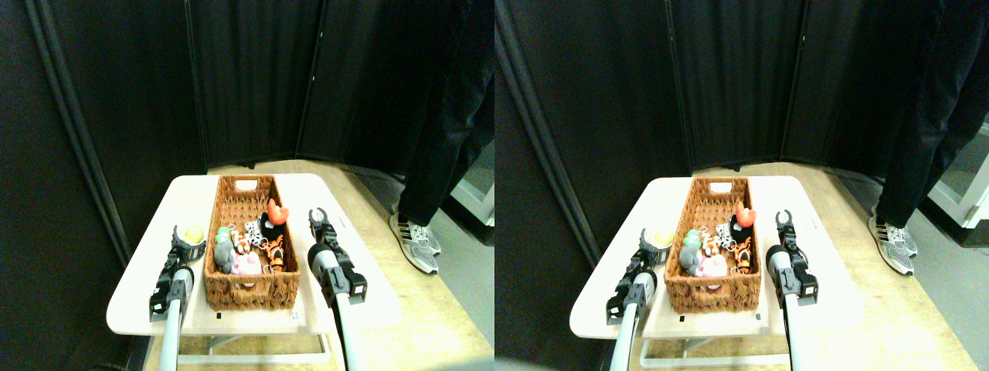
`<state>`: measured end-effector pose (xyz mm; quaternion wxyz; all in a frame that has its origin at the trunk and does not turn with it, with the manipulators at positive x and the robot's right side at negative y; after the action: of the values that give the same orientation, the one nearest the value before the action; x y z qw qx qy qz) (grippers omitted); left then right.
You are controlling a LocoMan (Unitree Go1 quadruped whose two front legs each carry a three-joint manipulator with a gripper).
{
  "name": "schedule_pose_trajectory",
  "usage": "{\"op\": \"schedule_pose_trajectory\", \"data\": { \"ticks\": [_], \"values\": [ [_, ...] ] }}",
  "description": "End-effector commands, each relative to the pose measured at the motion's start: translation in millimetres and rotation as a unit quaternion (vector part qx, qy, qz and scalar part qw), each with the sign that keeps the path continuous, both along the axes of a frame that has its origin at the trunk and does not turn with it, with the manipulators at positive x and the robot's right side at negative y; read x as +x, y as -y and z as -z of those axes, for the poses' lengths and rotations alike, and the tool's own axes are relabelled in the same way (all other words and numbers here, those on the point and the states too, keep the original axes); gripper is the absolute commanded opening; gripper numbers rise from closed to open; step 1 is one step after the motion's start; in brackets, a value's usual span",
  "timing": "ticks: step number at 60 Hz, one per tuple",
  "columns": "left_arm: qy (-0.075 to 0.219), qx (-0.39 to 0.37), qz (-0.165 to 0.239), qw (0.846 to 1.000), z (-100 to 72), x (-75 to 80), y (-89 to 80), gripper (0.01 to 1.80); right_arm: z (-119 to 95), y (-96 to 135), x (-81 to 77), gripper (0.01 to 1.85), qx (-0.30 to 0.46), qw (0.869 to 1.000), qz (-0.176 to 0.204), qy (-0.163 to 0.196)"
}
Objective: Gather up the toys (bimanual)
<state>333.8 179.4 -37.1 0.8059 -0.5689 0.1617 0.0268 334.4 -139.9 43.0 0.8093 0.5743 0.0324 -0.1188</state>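
- A dark curtain fills the back of the scene, from 9 o'clock round to 1 o'clock.
- A white table (139, 286) stands before the robot, on a pale wood floor (433, 309).
- The left gripper (188, 241) is at about 8 o'clock of the table's middle, just left of the basket; its jaws stand around a yellow toy (192, 232), and it appears to be grasping it.
- That yellow toy is outside the basket, near the table's left side; whether it touches the tabletop I cannot tell.
- A long wicker basket (251, 290) lies along the middle of the table, its far end at 12 o'clock carrying a white handle slot.
- The other toys are heaped in the near half of the basket, toward 6 o'clock.
- In the heap: a green toy (224, 233) at its 10 o'clock, a grey toy (224, 255) below it, a pink toy (247, 265) at 6 o'clock.
- A white black-spotted toy (253, 229) sits mid-heap; a tiger (276, 249) lies at 4 o'clock against the right wall.
- A red toy (277, 211) stands highest, at 1 o'clock of the heap, on something dark.
- The right gripper (317, 217) is just right of the basket, at 3 o'clock, jaws spread in a released fork, holding nothing.
- A person's dark trouser leg (440, 116) and a striped shoe (417, 239) stand on the floor at 2 o'clock, well apart from the table.
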Motion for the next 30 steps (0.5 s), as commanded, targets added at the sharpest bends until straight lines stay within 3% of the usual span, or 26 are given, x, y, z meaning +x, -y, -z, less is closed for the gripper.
{"op": "schedule_pose_trajectory", "data": {
  "ticks": [1, 7, 9, 11, 14, 30],
  "values": [
    [0.003, -0.007, -0.013, 1.000, 4.5, 2.5, 3.0, 0.68, -7.1, -3.7, 1.7, 0.05, 0.009, 1.000, -0.008, 0.027],
    [0.010, -0.012, -0.018, 1.000, 5.5, 4.3, 2.6, 0.52, -8.1, -4.2, 0.2, 0.05, 0.015, 0.999, -0.004, 0.028],
    [0.022, 0.003, -0.019, 1.000, 5.1, 4.9, 2.0, 0.35, -8.0, -3.4, 0.1, 0.05, 0.015, 0.999, -0.006, 0.028],
    [0.023, 0.005, -0.019, 1.000, 5.0, 5.0, 1.8, 0.30, -8.0, -3.3, -0.2, 0.05, 0.015, 0.999, -0.007, 0.029],
    [0.029, 0.021, -0.020, 0.999, 4.2, 5.2, 1.2, 0.02, -8.0, -2.5, -0.3, 0.05, 0.016, 0.999, -0.005, 0.032],
    [0.042, 0.031, -0.020, 0.998, -5.0, 3.2, 0.0, 0.01, -10.8, -0.1, -4.1, 0.05, 0.014, 0.999, -0.012, 0.037]
  ]
}}
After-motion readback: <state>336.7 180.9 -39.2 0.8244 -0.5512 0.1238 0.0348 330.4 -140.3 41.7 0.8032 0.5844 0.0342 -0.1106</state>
